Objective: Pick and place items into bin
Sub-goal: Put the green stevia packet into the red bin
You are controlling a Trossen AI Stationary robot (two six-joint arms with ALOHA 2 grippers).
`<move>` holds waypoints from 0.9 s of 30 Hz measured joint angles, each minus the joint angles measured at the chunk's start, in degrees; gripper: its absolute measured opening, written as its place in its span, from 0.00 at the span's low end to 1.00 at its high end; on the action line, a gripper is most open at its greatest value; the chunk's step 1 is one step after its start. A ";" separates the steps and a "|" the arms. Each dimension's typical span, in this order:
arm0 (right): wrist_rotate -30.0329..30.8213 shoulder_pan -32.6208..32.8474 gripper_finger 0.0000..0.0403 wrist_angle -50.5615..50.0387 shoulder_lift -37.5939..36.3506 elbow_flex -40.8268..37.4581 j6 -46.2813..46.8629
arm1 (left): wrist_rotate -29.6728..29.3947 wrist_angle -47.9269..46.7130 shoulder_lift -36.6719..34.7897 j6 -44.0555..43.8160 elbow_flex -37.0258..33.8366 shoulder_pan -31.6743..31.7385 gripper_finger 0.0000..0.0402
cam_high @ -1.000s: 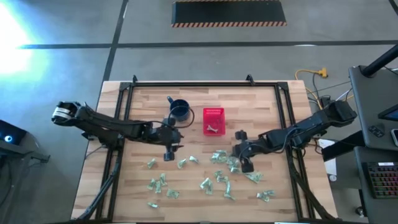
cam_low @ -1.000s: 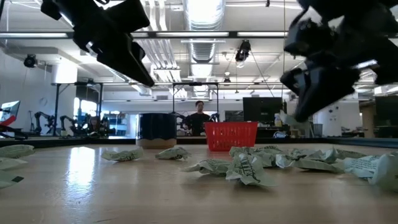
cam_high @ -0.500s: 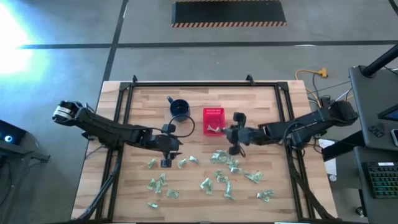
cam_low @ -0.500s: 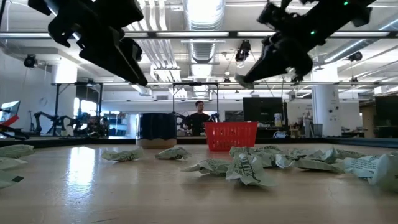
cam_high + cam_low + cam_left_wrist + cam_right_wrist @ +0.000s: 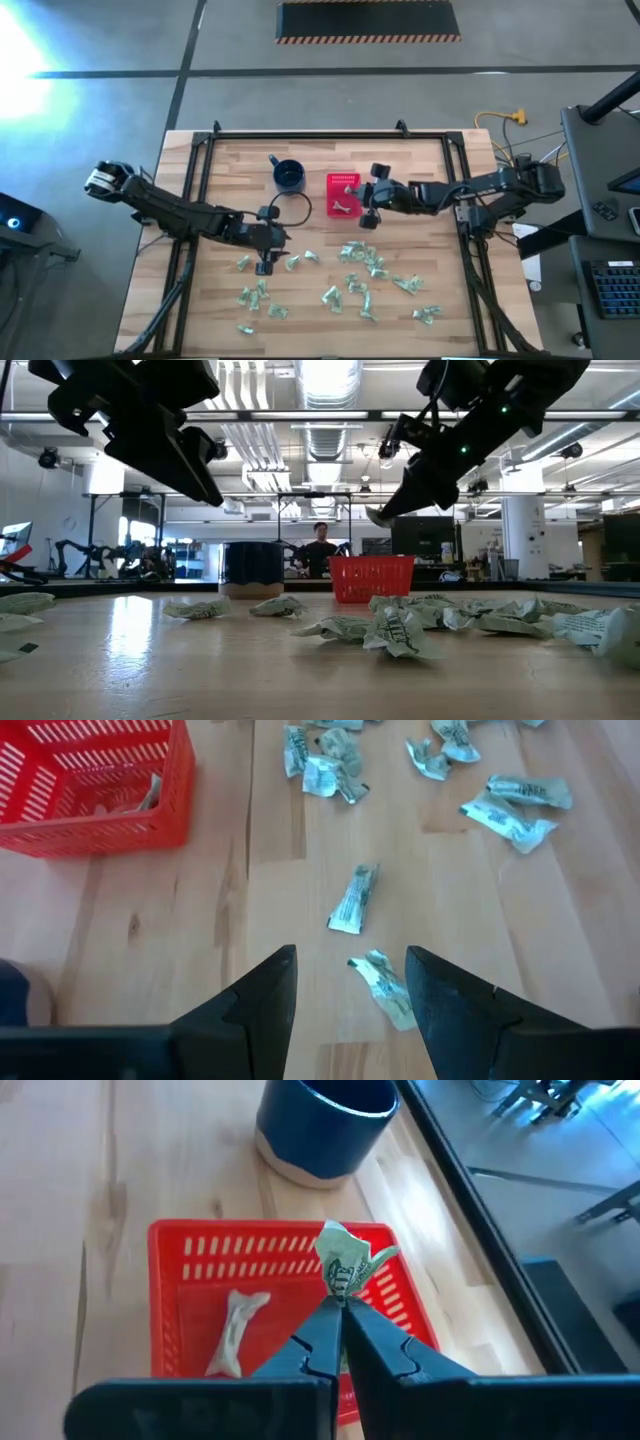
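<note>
Right claw [image 5: 342, 1312]: clenched on one crumpled pale green wrapper piece [image 5: 343, 1265], which stands upright from the fingertips, above the small red perforated plastic basket [image 5: 190, 1250]. One whitish elongated piece [image 5: 235, 1330] lies crosswise in the basket. Left claw [image 5: 345, 982]: released, hovering over the wooden tabletop [image 5: 180, 920], a crinkled wrapper [image 5: 385, 985] lying between its fingers.
</note>
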 joint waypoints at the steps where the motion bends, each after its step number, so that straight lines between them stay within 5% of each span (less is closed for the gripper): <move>1: -0.15 -0.29 0.03 0.17 0.27 0.00 -0.02 | 0.00 0.23 0.00 0.00 -0.28 0.01 0.43; 15: -2.39 -1.13 0.32 -0.27 0.13 0.15 -0.27 | 0.33 1.16 0.00 -0.02 -1.84 0.04 0.43; 20: -10.76 0.32 0.36 -0.52 -0.28 0.17 -1.72 | 1.90 1.93 3.12 -0.09 -2.52 -0.03 0.43; 27: -11.74 2.92 0.34 -3.81 -0.70 0.20 -1.71 | 3.70 7.26 11.69 -0.06 -1.27 -0.02 0.43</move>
